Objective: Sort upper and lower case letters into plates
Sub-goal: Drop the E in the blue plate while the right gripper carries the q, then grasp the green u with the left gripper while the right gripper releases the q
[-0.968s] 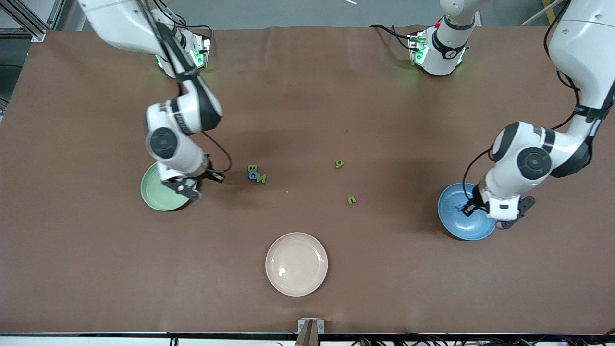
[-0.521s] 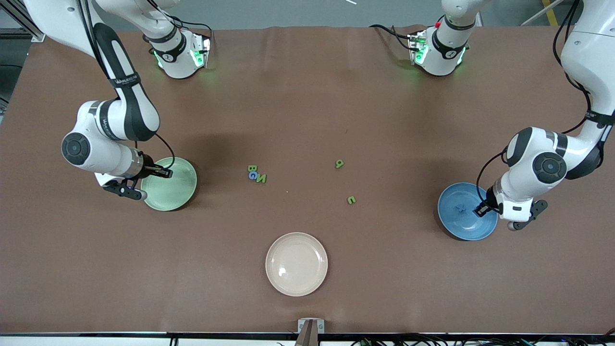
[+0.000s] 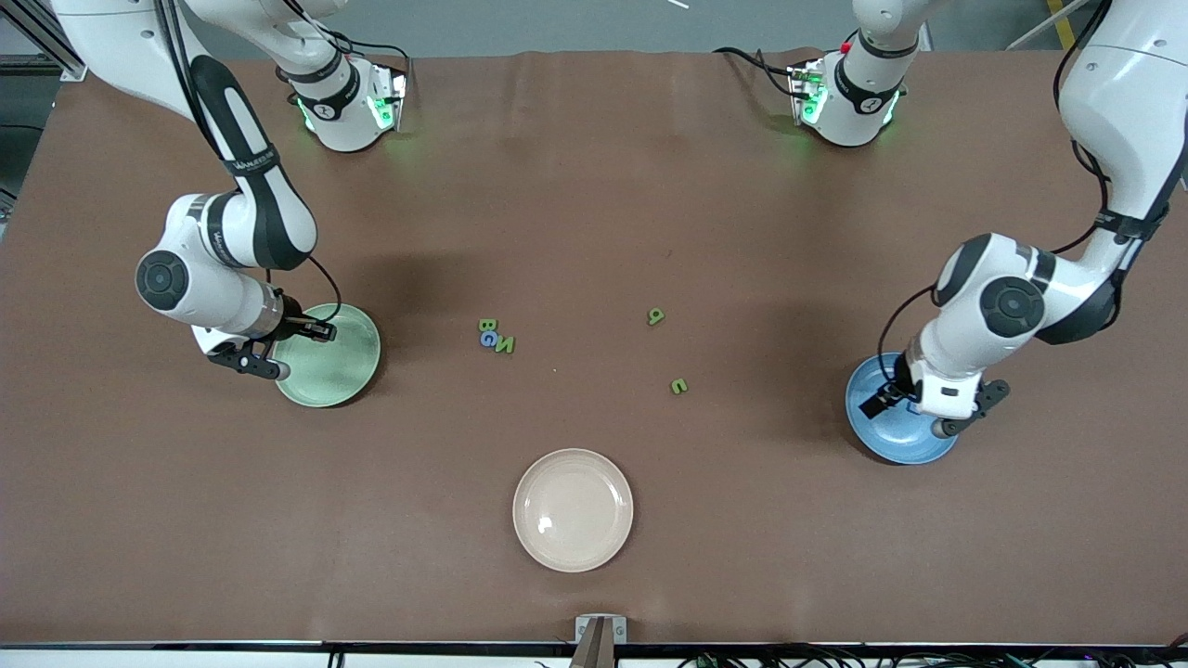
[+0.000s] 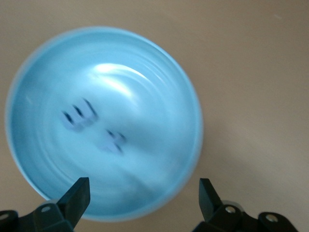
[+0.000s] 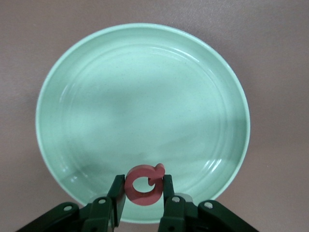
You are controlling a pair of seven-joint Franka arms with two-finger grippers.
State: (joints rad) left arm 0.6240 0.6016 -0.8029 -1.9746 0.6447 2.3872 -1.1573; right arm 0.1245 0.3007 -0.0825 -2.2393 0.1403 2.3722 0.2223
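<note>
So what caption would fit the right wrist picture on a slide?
Right gripper holds a red letter pinched between its fingers over the mint green plate.

My left wrist view smears the two small pieces (image 4: 94,128) lying in the blue plate (image 4: 183,96); they may be letters, but I cannot read them. In the front view my left gripper (image 3: 928,413) hides part of that plate, and the plate's lower rim is partly hidden by a finger in the wrist picture.

bare table around cream plate (image 3: 573,509), letters (image 3: 495,337) clustered mid-table between arms
</note>
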